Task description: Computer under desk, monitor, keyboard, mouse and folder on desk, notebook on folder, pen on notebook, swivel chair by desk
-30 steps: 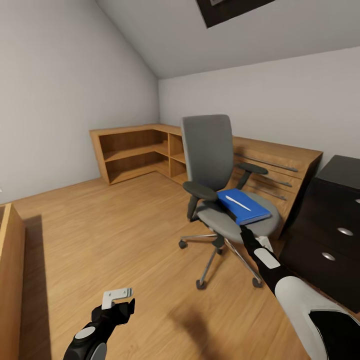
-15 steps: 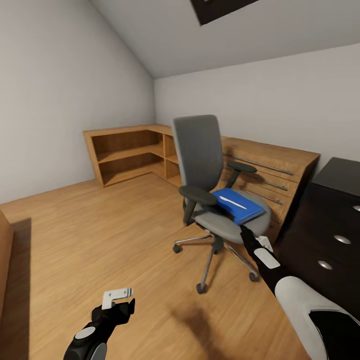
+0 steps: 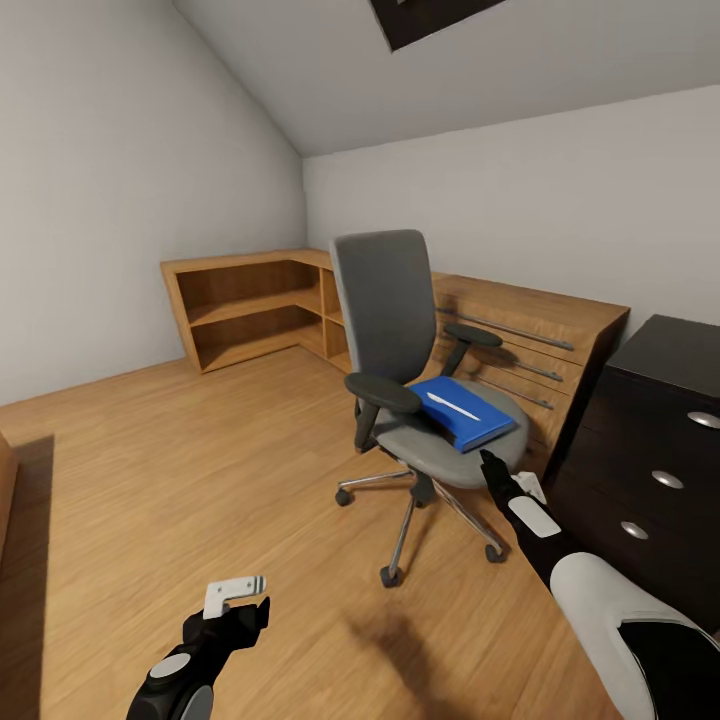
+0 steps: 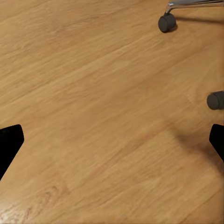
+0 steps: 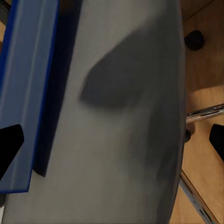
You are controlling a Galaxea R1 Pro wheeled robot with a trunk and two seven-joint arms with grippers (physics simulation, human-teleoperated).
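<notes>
The swivel chair (image 3: 420, 400) stood on the wood floor (image 3: 200, 470), in front of a light wooden chest (image 3: 520, 340) and near the black desk (image 3: 650, 440). The blue folder (image 3: 462, 410) lay flat on the grey seat, and the thin white pen (image 3: 446, 404) lay on top of it. I could not tell if a notebook lay there too.

The right gripper (image 3: 490, 462) hung just beside the front edge of the seat, close to the folder. Its fingers (image 5: 10, 142) were spread wide apart and held nothing.

The left gripper (image 3: 236, 590) hung low over the bare floor, well apart from the chair. Its fingers (image 4: 10, 140) were spread wide too, with nothing between them.
</notes>
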